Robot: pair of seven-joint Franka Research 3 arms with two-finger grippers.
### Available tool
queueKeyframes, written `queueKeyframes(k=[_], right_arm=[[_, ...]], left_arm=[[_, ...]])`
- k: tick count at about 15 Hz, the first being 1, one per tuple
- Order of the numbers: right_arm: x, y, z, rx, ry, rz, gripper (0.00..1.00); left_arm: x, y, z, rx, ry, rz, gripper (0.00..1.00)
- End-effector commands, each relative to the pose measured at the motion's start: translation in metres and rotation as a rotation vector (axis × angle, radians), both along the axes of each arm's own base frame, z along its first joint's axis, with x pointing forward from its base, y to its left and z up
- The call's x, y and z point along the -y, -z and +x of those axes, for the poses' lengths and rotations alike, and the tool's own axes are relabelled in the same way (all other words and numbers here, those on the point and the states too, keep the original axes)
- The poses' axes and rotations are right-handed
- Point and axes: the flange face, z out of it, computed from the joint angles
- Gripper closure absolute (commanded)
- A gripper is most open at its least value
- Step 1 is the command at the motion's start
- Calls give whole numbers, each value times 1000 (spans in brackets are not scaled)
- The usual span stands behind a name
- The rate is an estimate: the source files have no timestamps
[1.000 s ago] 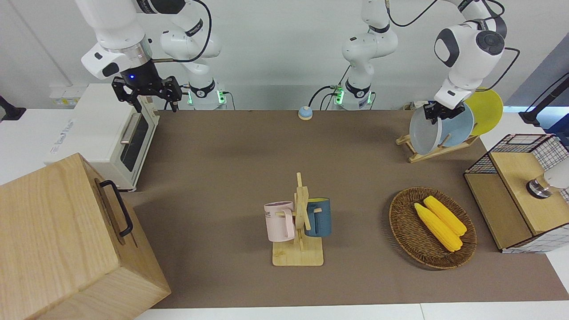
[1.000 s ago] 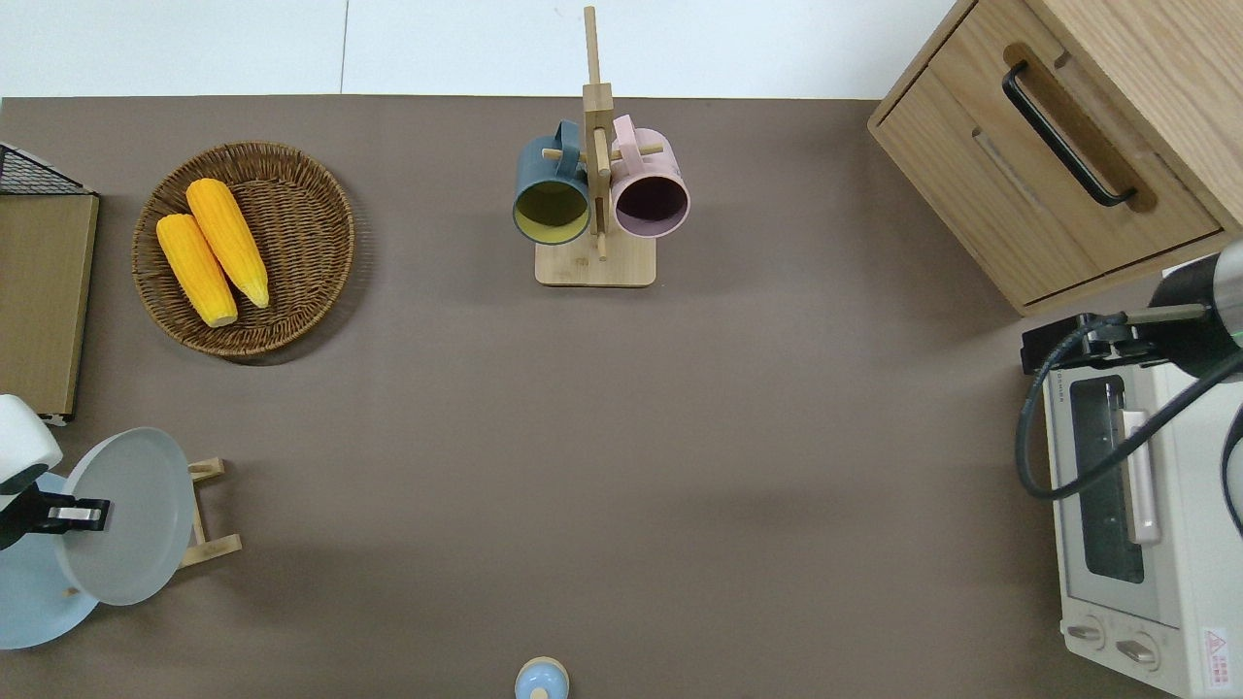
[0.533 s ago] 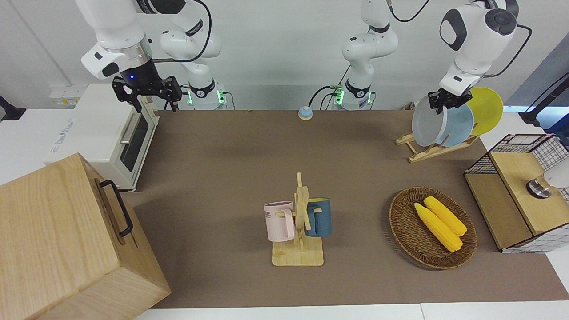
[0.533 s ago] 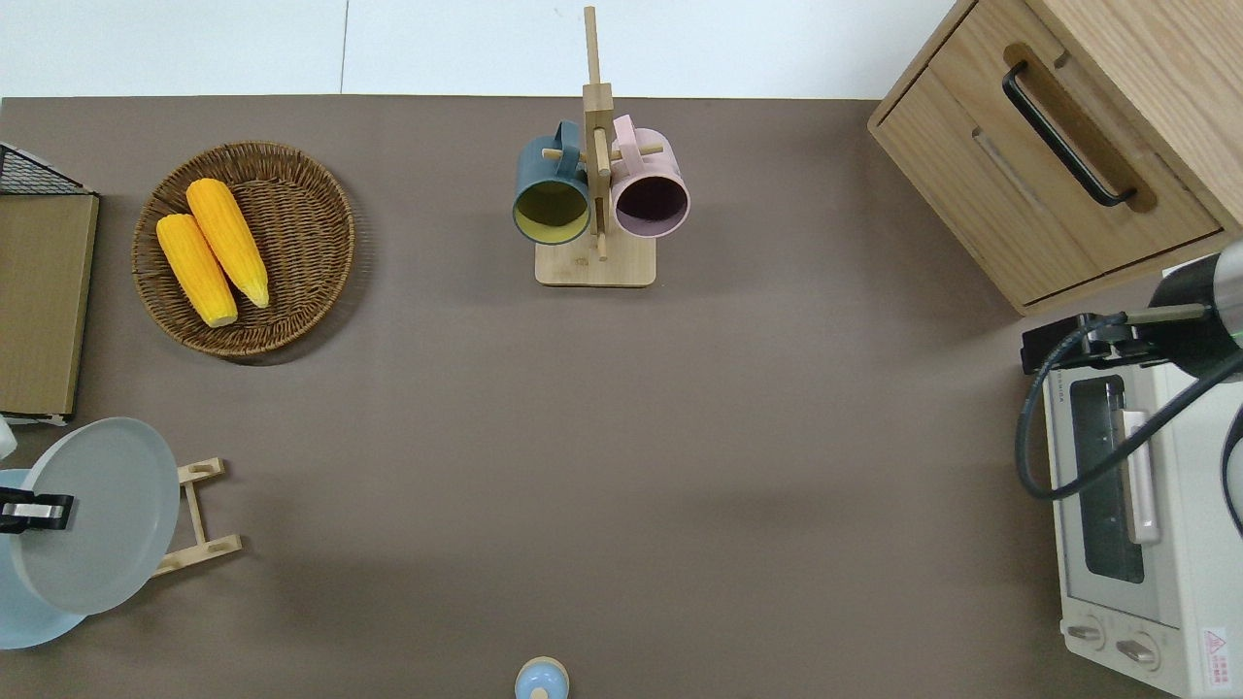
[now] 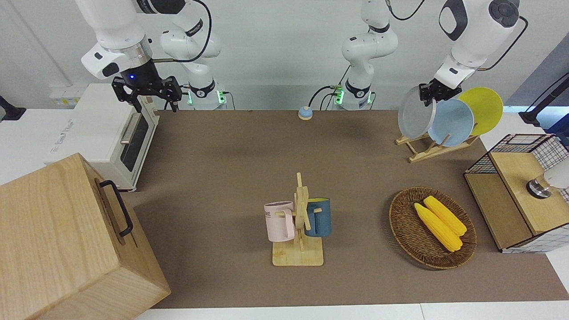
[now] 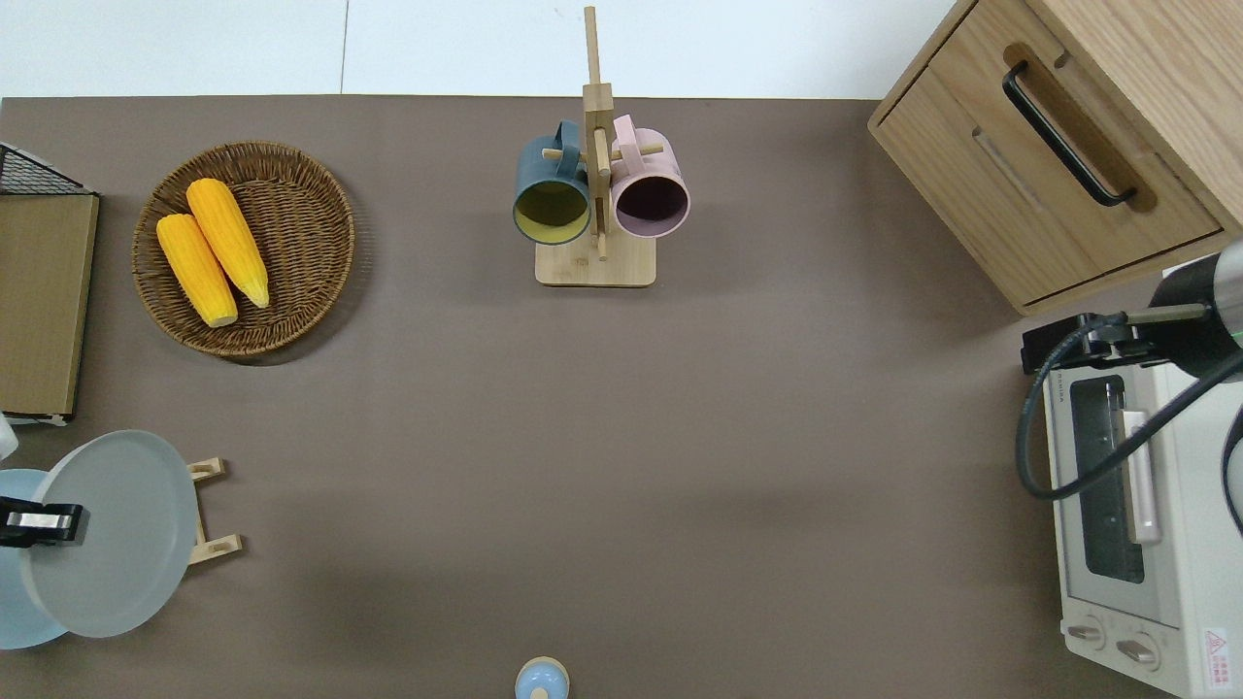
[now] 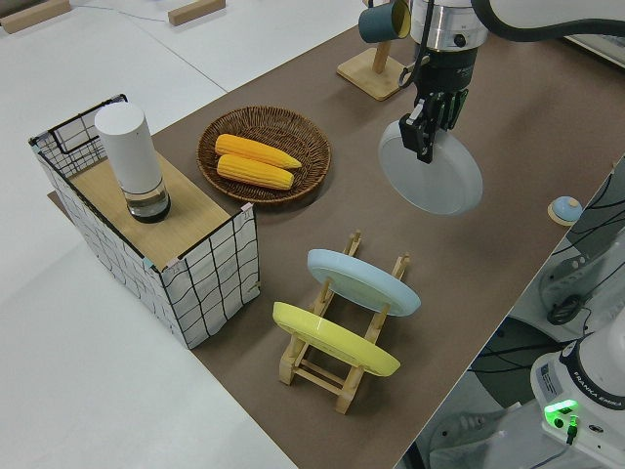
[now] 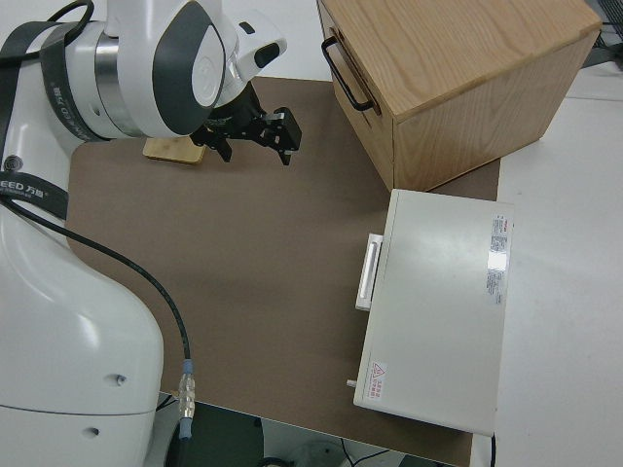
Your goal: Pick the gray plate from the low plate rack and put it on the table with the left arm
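Observation:
My left gripper (image 5: 430, 92) is shut on the upper rim of the gray plate (image 5: 415, 119) and holds it tilted in the air, clear of the low plate rack (image 5: 426, 151). In the overhead view the gripper (image 6: 44, 522) and plate (image 6: 112, 534) hang over the rack's end (image 6: 209, 510) and the table (image 6: 583, 466) next to it. The left side view shows the plate (image 7: 435, 176) hanging from the gripper (image 7: 425, 132) above the table, apart from the rack (image 7: 332, 366). The right arm's gripper (image 5: 146, 95) is parked and open.
A light blue plate (image 5: 453, 122) and a yellow plate (image 5: 482, 109) stay in the rack. A wicker basket with corn (image 5: 433, 226), a mug stand (image 5: 298, 222), a wire crate (image 5: 520, 191), a wooden cabinet (image 5: 66, 240), a toaster oven (image 5: 111, 133) and a small blue bell (image 5: 305, 113) stand around.
My left gripper has lifted the gray plate up out of the rack and carried it slightly toward the table's middle. The right arm has not moved.

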Motion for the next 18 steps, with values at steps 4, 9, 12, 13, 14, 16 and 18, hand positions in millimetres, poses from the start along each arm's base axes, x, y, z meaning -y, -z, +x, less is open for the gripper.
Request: queueKeyframes(k=[4, 9, 12, 13, 14, 16, 18], right_arm=[[-1, -3, 0, 4, 3, 3, 17], [-1, -3, 0, 4, 3, 3, 17], [-1, -3, 0, 5, 3, 3, 17], [-1, -3, 0, 5, 3, 3, 17], [-1, -3, 0, 5, 3, 3, 17], [-1, -3, 0, 5, 3, 3, 17], [-1, -3, 0, 5, 3, 3, 17]], left_arm=[[-1, 43, 3, -60, -119, -274, 1000], [1, 76, 1, -57, -119, -314, 1000], [2, 97, -3, -48, -113, -330, 1000], [1, 102, -4, -40, -106, -331, 1000], [2, 108, -5, -36, -100, -331, 1000], [1, 122, -8, -20, -85, -346, 1000], [2, 132, -11, -6, -78, -360, 1000]])
